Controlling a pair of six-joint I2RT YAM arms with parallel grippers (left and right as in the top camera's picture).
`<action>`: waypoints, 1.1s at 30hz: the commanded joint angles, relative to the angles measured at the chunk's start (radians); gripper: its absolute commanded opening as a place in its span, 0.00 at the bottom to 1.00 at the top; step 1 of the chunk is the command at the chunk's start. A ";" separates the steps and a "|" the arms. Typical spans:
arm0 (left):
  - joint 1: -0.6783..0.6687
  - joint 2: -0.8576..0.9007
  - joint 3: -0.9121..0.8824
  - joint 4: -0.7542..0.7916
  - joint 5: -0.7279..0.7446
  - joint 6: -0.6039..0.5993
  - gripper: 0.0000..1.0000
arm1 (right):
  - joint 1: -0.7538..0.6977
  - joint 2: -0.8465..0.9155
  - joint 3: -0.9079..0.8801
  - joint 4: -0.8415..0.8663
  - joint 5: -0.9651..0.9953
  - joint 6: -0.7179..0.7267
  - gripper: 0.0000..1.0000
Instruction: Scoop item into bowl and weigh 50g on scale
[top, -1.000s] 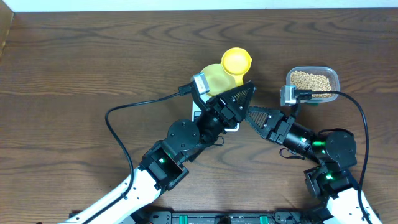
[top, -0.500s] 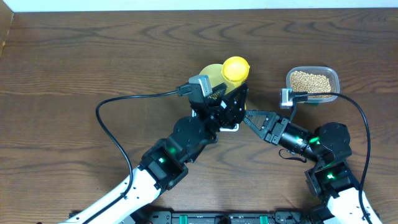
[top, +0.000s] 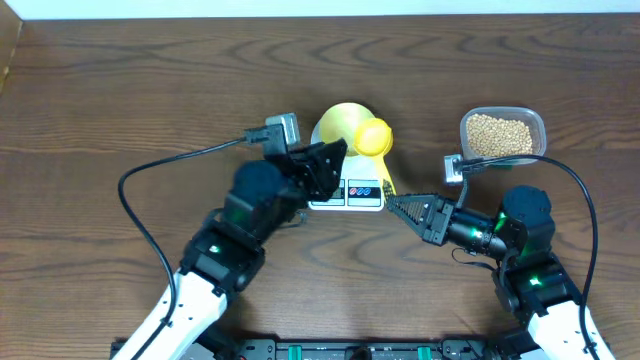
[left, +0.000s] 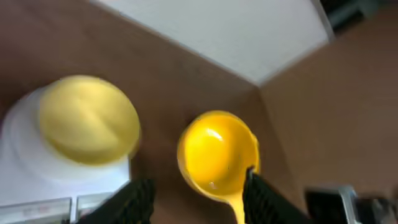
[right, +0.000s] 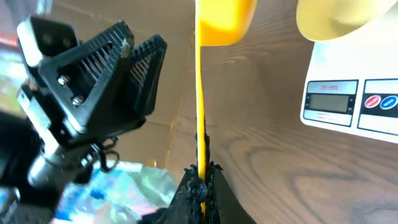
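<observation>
Blur is noted across the left wrist view, and the scale's (top: 350, 192) display cannot be read. Part of the bowl (top: 336, 124) is covered by the scoop (top: 374, 137); the bowl sits on the scale's platform. The scoop's handle is clamped in the right hand (top: 397, 205), just right of the scale. The left hand (top: 330, 168) is partly open and empty, near the bowl's left edge. Beans (top: 500, 132) are seen in the clear tub (top: 541, 128), well apart to the right.

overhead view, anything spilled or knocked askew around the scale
Nothing stands out: the bowl sits on the scale, the beans are all in the tub, none show on the table, and the scoop held by the right gripper is empty.
</observation>
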 joint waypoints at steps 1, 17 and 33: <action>0.078 -0.002 0.010 -0.029 0.398 -0.037 0.54 | -0.007 -0.004 0.005 -0.055 -0.021 -0.169 0.02; 0.099 0.003 0.010 -0.130 0.359 0.094 0.64 | -0.004 -0.004 0.157 -0.394 -0.050 -0.337 0.01; 0.099 0.034 0.010 -0.159 0.426 -0.040 0.63 | 0.097 -0.004 0.246 -0.603 -0.017 -0.537 0.01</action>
